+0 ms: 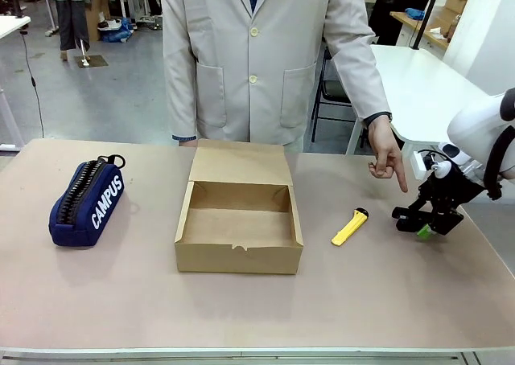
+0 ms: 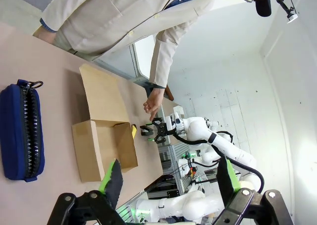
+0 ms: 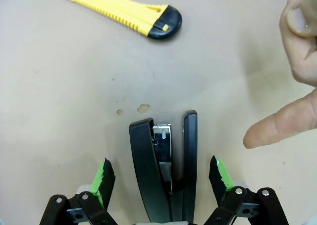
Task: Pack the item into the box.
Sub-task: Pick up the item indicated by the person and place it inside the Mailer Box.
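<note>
Now | item (image 3: 143, 155) lay on the table (image 1: 241, 317), well right of the box (image 1: 238, 260) | right gripper (image 3: 161, 166) straddled it, pads spread, not touching | left gripper (image 2: 168, 178) gaped wide, empty | judged stiff, light, smooth-sided; pinch across narrow flanks mid-length.

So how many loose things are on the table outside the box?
3: the navy pouch left of the box, the yellow knife right of it, and the black stapler farther right, between the open fingers of the right gripper. The box looks empty.
</note>
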Motion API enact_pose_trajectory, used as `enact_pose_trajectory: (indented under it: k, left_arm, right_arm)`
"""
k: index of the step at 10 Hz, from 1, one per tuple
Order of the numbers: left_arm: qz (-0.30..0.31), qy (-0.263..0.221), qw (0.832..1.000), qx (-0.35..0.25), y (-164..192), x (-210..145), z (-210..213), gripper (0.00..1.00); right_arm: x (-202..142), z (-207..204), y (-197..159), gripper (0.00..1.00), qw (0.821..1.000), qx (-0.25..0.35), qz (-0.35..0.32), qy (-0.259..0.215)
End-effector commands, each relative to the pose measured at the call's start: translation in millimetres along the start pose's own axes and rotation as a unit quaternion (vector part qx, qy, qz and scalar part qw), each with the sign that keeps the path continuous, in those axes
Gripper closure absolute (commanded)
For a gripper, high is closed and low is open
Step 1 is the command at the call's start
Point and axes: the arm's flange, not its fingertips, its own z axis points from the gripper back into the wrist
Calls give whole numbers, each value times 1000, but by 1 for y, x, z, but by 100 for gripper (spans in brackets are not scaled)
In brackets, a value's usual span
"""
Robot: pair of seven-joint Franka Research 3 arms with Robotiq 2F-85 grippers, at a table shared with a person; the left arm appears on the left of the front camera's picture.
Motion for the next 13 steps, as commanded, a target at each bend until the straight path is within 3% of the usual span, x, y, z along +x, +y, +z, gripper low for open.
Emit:
enact_pose_trajectory:
  k: [1,2,4,7,11,12,13]
  left_arm:
    - [-12,-3,1000,-9,-1,2,-2,0]
    - [-12,-3,1000,-9,-1,2,-2,0]
    - [-12,-3,1000,-9,-1,2,-2,0]
    - [-12,-3,1000,-9,-1,2,-2,0]
    - [-12,-3,1000,-9,-1,2,-2,0]
    - [-12,-3,1000,-9,-1,2,-2,0]
    - [-12,-3,1000,-9,-1,2,-2,0]
  right_arm:
    - [-1,-1,-5,23,1000,1,-3,6]
    - [-1,0,-6,60,1000,10,-5,11]
    - [0,0,-5,100,1000,10,-3,16]
    - [-2,0,-5,97,1000,12,-2,21]
    - [-1,3,-3,100,1000,21,-4,18]
    - [0,11,0,78,1000,22,-4,15]
    - [1,30,8,78,999,14,-15,25]
